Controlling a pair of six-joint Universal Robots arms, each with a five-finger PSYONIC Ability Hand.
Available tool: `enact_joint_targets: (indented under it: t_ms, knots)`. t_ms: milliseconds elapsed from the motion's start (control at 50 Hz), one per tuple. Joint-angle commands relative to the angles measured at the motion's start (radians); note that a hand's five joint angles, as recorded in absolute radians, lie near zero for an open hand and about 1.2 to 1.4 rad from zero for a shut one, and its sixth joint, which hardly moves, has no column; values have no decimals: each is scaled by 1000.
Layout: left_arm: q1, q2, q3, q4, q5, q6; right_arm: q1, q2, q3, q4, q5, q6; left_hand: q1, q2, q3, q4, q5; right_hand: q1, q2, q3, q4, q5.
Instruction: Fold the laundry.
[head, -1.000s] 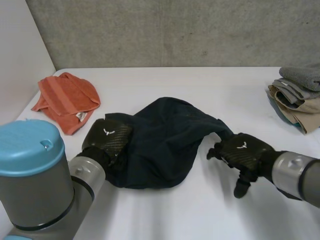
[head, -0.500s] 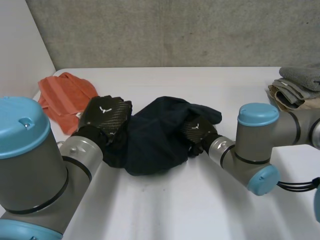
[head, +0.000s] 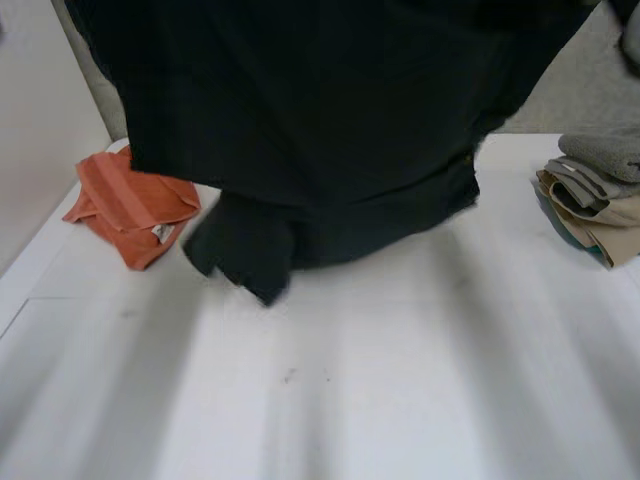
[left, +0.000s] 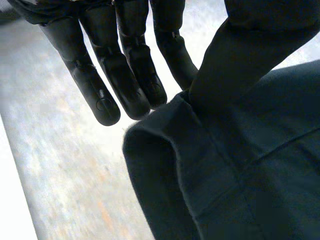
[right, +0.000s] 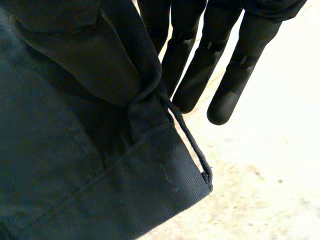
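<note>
Left wrist view: left hand (left: 144, 70) pinches dark garment (left: 240, 175); right hand (right: 236, 75) likewise.

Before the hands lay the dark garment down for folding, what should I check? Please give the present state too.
1. Dark garment off the white table: cannot tell; its lowest part hangs close to it.
2. Left hand hold: cannot tell; cloth hangs beside it.
3. Right hand hold: cannot tell; a hemmed corner hangs beside it.
4. Garment spread out: not ok, bunched at the bottom.
5. Orange towel and folded stack out of the way: ok, at the table's sides.
</note>
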Motion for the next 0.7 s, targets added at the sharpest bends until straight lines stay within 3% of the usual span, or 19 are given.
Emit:
enact_joint_targets:
  t_ms: [20, 200, 380, 400, 440, 460, 500, 580, 700]
  knots:
    - [9, -59, 53, 1, 42, 2, -6, 34, -101, 117, 2, 0, 253, 199, 204, 199, 225, 310, 224, 211, 200, 211]
    - [75, -347, 86, 76, 84, 11, -5, 226, -116, 49, 25, 22, 253, 199, 204, 199, 225, 310, 224, 211, 200, 211]
    - [144, -710, 298, 406, 218, 11, 20, 550, -126, -542, 224, 19, 253, 199, 204, 199, 225, 310, 224, 211, 200, 211]
    - [142, -787, 359, 442, 227, 11, 26, 615, -136, -635, 237, 17, -104, -158, -153, -159, -132, 6, -80, -94, -104, -93]
    - [145, -839, 410, 459, 224, 11, 32, 675, -144, -700, 237, 6, -741, -796, -791, -796, -770, -908, -994, -1008, -1019, -1007]
    - [145, -865, 437, 461, 223, 11, 35, 705, -153, -708, 240, -6, -968, -1023, -1018, -1023, -997, -911, -997, -1011, -1022, -1011]
    - [147, -921, 502, 455, 217, 11, 43, 760, -173, -699, 254, -43, -953, -1007, -1002, -1007, -981, -911, -997, -1011, -1022, -1011]
    - [147, -924, 479, 441, 192, 10, 52, 739, -141, -637, 257, -53, -959, -1013, -1008, -1014, -987, -911, -997, -1011, -1022, -1011]
    - [153, -797, 290, 438, 143, 11, 37, 555, 4, -448, 229, -58, -950, -1005, -1000, -1005, -978, -911, -997, -1011, -1022, -1011]
